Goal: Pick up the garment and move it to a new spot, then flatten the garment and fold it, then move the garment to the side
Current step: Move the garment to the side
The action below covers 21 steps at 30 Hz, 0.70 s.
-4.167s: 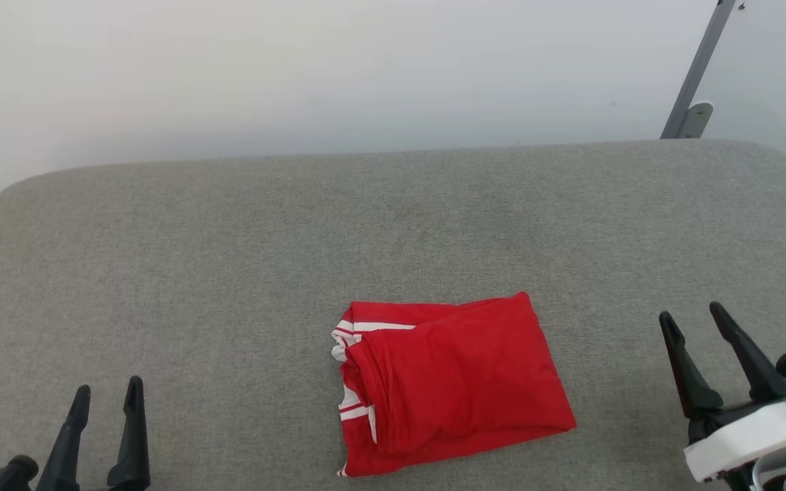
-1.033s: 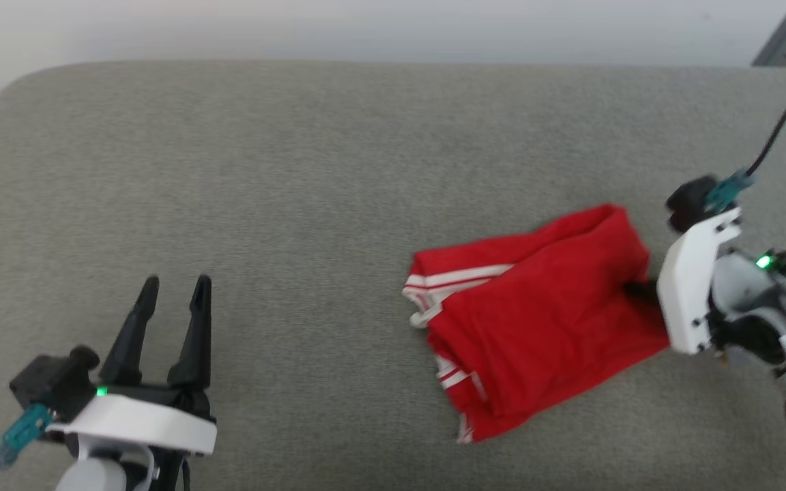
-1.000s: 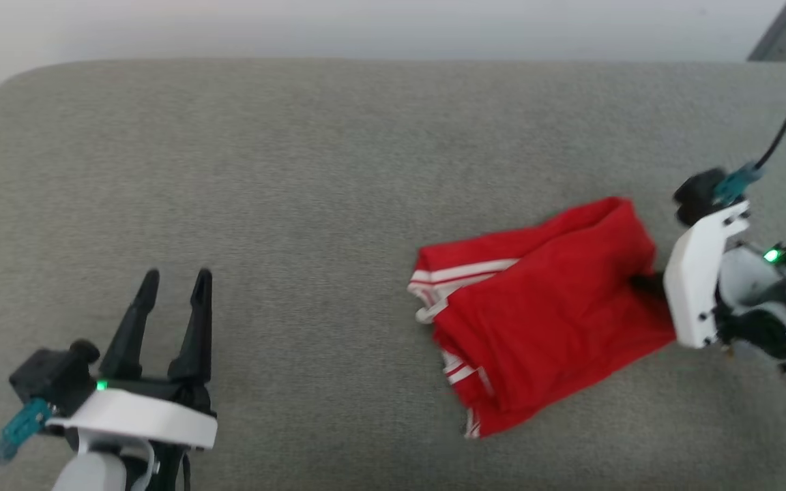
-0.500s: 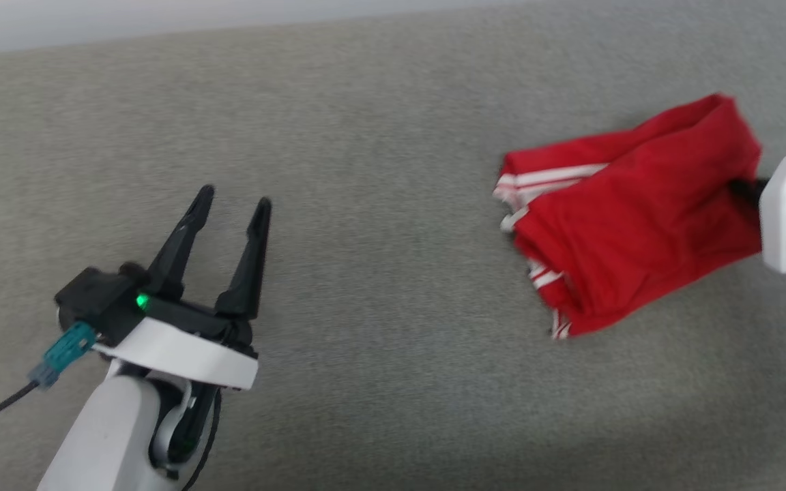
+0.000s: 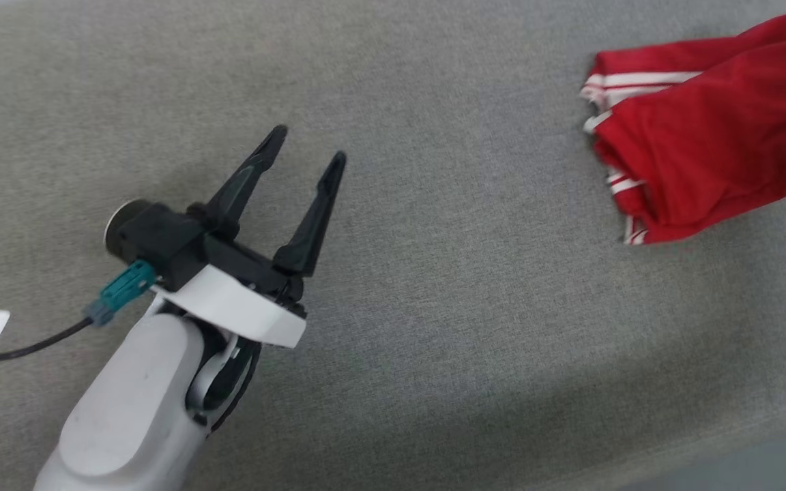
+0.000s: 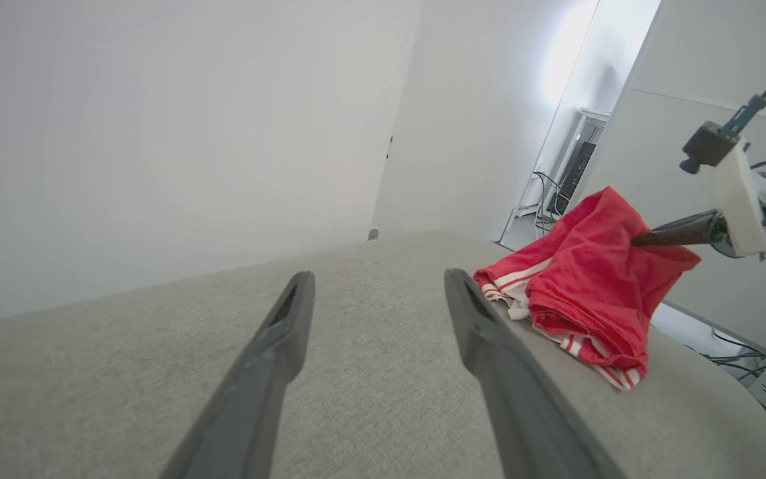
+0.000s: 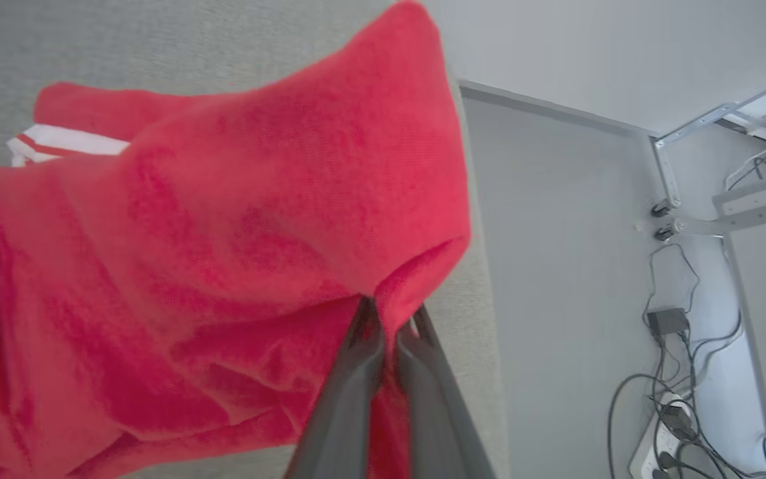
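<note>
Near the right edge of the grey cloth-covered desk point(image 5: 447, 320) we find the garment point(image 5: 707, 136), a folded red bundle with red-and-white striped trim showing along its left side. Our right hand point(image 7: 389, 319) is pressed together on a fold of red cloth at the bundle's right end, its two dark fingers pinching it. In the left wrist view, that hand point(image 6: 639, 239) holds this end raised off the desk point(image 6: 370, 399), while the striped end of the garment point(image 6: 589, 293) rests on the surface close to the edge. In the right wrist view the garment point(image 7: 223, 233) hangs in soft folds ahead of the fingers, and the desk's edge runs just beside it.

Our left hand point(image 5: 310, 144) is well apart from the garment, toward the desk's left side and over bare cloth. Its fingers are spread wide with nothing between them, as the left wrist view point(image 6: 378, 275) also shows. It does not touch the desk.
</note>
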Available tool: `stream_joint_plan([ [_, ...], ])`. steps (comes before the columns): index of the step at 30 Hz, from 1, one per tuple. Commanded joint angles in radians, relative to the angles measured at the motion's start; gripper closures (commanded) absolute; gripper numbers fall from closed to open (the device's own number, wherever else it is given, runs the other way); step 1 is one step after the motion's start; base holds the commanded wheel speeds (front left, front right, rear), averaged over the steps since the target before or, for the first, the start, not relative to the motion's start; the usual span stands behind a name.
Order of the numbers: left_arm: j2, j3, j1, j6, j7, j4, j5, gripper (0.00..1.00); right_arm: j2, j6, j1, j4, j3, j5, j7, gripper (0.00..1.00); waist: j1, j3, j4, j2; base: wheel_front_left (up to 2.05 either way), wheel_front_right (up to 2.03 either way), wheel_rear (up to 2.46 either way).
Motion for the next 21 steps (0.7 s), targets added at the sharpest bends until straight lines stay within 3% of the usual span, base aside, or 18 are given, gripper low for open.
stream_joint_plan([
  [1,0.006,-0.012,-0.024,-0.002,-0.005,0.005,-0.009,0.00,-0.005,-0.001,-0.020,0.018,-0.005,-0.023,-0.021,1.00,0.0000,0.018,-0.010,0.0000,0.00,0.00,0.00],
  [7,-0.003,-0.069,-0.098,-0.002,-0.005,0.017,-0.017,0.00,-0.018,-0.001,-0.077,0.134,-0.020,-0.172,-0.128,1.00,0.0000,0.058,0.001,0.0000,0.00,0.00,0.00],
  [21,-0.007,-0.107,-0.165,-0.002,-0.005,0.034,-0.048,0.00,0.081,0.000,-0.158,0.421,-0.118,-0.351,-0.297,1.00,0.0000,0.105,0.055,0.0000,0.00,0.00,0.00],
])
